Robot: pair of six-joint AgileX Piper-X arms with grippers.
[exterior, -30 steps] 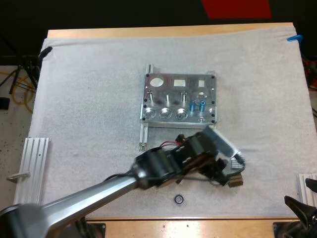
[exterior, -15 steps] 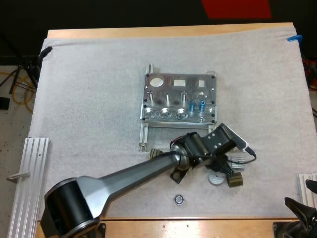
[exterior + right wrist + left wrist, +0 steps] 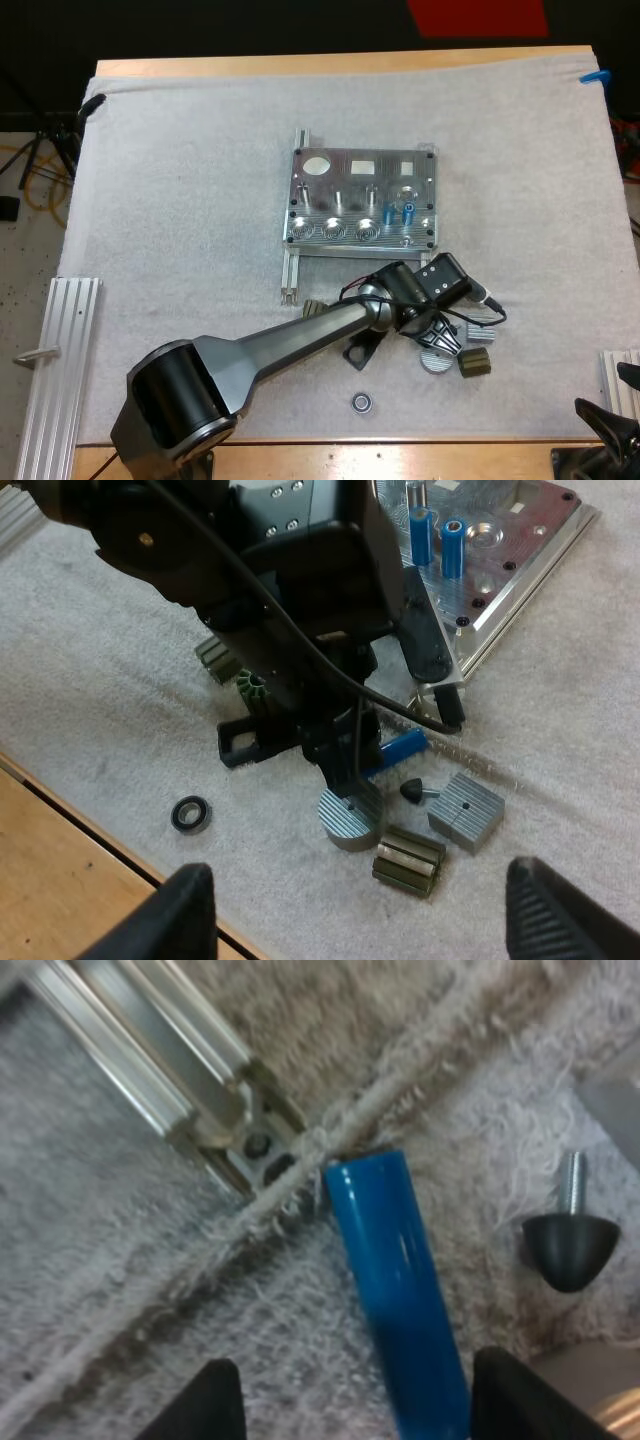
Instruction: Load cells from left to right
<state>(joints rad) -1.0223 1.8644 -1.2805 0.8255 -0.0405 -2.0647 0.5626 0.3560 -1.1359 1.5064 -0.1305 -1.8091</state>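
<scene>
A loose blue cylinder [image 3: 398, 1290] lies on the white mat beside the end of an aluminium rail [image 3: 190, 1100]. My left gripper [image 3: 360, 1395] is open, one finger on each side of the cylinder's near end and neither pressing on it. From the high view, that left gripper [image 3: 432, 330] points down just below the metal fixture [image 3: 360, 165]. Two blue cylinders [image 3: 400, 212] stand in the fixture's right part. The right wrist view shows the loose blue cylinder [image 3: 400, 748] under the left arm. My right gripper [image 3: 365, 930] is open at the mat's near right corner.
Around the left gripper lie a black rubber foot [image 3: 412, 792], a round ribbed metal disc [image 3: 350, 818], a grey block [image 3: 465, 810] and an olive part [image 3: 408, 860]. A bearing ring [image 3: 361, 402] sits near the front edge. A ribbed metal tray [image 3: 60, 340] stands off the mat's left side.
My left arm has swung and come down toward the mat below the fixture, now with its gripper low over the loose blue cylinder. The right arm has not moved.
</scene>
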